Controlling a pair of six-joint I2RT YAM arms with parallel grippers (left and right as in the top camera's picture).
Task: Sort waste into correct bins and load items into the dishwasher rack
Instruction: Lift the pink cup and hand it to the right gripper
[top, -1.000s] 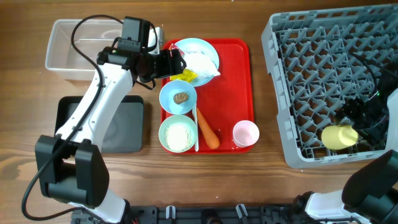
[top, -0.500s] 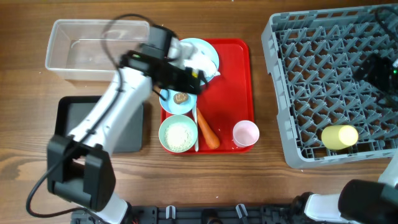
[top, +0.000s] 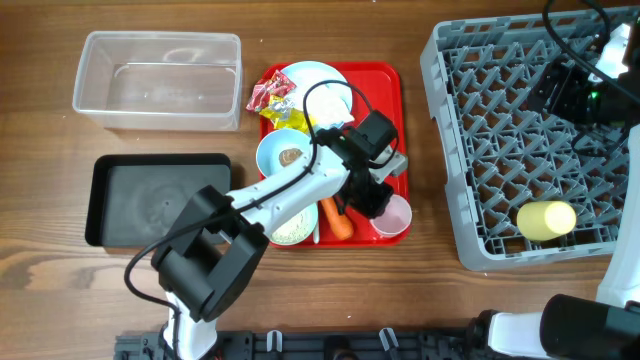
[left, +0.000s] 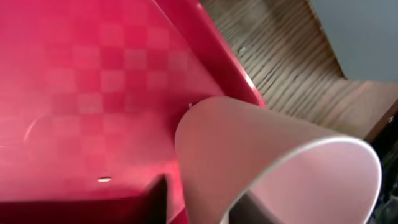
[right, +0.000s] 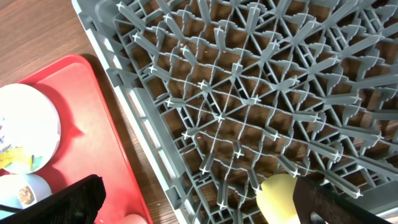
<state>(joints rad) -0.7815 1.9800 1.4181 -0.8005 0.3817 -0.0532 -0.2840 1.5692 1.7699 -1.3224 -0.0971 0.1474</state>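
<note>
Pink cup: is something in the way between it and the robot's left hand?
Nothing visible is. The left gripper sits right at the pink cup on the red tray; the carrot lies off to the side.

Even, bright light overhead; shadows soft. Left wrist view is blurred, cup (left: 236, 143) too close, a small glare spot on the tray (left: 93, 74). Right wrist view sharp.

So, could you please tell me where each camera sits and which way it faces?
Overhead: above the table, looking down on red tray, dishwasher rack and both arms.
Left wrist: low over the tray, facing the pink cup; two dark fingers show.
Right wrist: above the rack, looking down at the yellow cup; both fingers show.
Shared: overhead shows both cups too.
</note>
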